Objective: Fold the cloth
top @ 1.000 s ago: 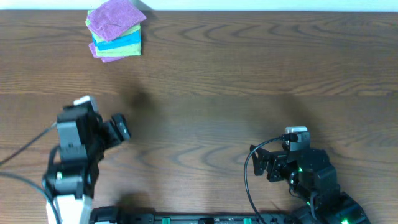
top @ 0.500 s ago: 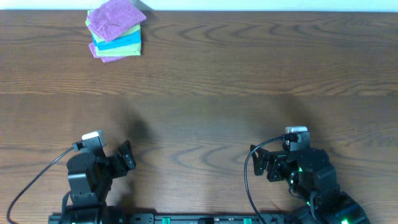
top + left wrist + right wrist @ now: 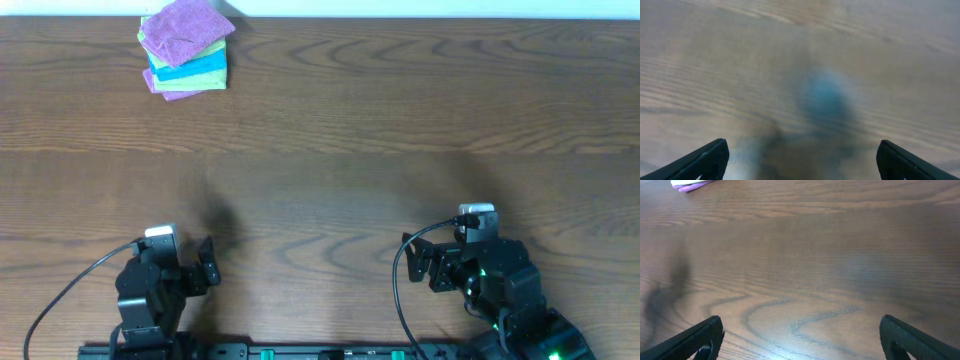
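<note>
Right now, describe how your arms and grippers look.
Both arms are black and blocky, each topped by a pale block. The left arm trails a black cable; the right arm has a looped cable and green lights. Their fingers are dark, tapered.

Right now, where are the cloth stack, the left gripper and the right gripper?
cloth stack (image 3: 186, 50): overhead view, top purple cloth.
left gripper (image 3: 802, 152): left wrist view, midway between its open fingertips.
right gripper (image 3: 800, 327): right wrist view, midway between its open fingertips.
</note>
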Controlling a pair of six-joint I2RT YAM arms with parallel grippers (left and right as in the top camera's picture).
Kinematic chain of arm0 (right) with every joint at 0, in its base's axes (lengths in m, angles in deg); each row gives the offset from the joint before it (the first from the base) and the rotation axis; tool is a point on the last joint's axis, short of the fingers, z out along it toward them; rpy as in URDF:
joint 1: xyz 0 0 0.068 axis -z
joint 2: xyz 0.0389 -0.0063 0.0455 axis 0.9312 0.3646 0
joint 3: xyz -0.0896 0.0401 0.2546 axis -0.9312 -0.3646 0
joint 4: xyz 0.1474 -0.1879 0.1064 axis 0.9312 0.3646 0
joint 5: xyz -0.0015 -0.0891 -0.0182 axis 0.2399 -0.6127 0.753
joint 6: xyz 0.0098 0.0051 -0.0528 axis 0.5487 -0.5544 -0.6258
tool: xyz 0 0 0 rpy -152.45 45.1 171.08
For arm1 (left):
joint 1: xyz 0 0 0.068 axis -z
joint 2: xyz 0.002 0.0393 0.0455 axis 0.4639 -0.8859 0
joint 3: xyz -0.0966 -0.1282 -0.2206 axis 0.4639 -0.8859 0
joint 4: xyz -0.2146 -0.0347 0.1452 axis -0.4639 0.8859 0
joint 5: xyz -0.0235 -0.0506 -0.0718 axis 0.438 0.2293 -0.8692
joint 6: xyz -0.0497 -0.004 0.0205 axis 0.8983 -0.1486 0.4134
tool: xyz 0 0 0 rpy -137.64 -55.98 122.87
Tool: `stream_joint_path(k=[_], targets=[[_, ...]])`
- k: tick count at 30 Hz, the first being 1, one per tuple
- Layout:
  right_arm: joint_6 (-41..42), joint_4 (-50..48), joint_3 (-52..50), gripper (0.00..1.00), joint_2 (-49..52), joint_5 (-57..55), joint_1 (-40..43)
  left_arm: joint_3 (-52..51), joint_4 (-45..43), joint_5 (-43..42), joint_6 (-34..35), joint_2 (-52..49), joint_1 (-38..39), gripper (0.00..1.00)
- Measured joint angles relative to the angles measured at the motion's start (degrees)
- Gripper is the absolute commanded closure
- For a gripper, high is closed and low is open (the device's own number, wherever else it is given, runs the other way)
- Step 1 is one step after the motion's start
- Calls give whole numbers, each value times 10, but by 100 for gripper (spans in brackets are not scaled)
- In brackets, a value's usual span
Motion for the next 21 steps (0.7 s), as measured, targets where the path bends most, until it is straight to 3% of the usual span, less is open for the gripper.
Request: stream_joint_path(k=[21], targets=[[0, 0, 0, 1, 0, 0, 0, -39, 37, 36, -54, 60, 1, 5]])
